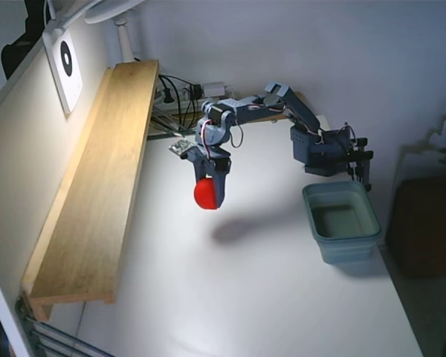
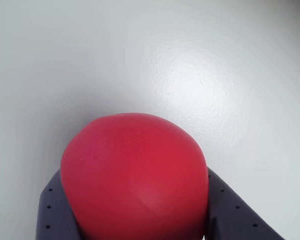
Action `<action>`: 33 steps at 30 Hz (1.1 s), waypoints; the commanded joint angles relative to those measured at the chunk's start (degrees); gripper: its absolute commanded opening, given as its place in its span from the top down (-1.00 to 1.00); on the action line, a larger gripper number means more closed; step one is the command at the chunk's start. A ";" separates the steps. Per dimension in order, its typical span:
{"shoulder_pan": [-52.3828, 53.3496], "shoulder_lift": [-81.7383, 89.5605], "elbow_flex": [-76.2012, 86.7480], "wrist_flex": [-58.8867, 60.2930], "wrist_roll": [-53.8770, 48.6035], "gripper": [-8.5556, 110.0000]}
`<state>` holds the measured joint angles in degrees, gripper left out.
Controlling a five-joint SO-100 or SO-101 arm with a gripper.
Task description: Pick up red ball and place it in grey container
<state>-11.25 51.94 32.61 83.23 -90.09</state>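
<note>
Here, in the fixed view, a grey-blue arm [image 1: 230, 119] reaching from its base [image 1: 323, 152] at the far right of the white table [image 1: 245, 297] and bending down toward the table's middle. At its end, the gripper [image 1: 208, 195] clamped on the red ball [image 1: 204, 193], jaws pressed to either side of it. Ball lifted clear of the tabletop, judging by the dark shadow [image 1: 241, 229] cast lower and to the right on the surface (apart from the ball itself). Well off to the right, near the table's edge and just below the arm's base: the grey container [image 1: 368, 223], upright, open on top, only its own floor visible inside. Along the left, a long wooden shelf [image 1: 97, 186] running against the wall, with a white card bearing a black ring [image 1: 65, 59] above it and a tangle of cables [image 1: 180, 97] at its far end.

Next, the wrist view: red ball [image 2: 135, 185] filling the lower middle of the picture, smooth and matte, a faint dent low on its face. Flanking it, two dark fingers [image 2: 52, 210], one at each lower corner, dotted with small holes and pressed against the ball's sides. Behind, nothing but glossy white table [image 2: 190, 65] with a bright glare patch at upper right
</note>
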 commanded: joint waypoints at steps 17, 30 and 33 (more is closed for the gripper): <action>-10.68 1.60 -3.13 0.84 0.09 0.47; -20.74 1.60 -3.13 0.84 0.09 0.47; -20.74 1.33 -4.04 1.48 0.09 0.47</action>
<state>-30.32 51.94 31.90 83.58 -90.09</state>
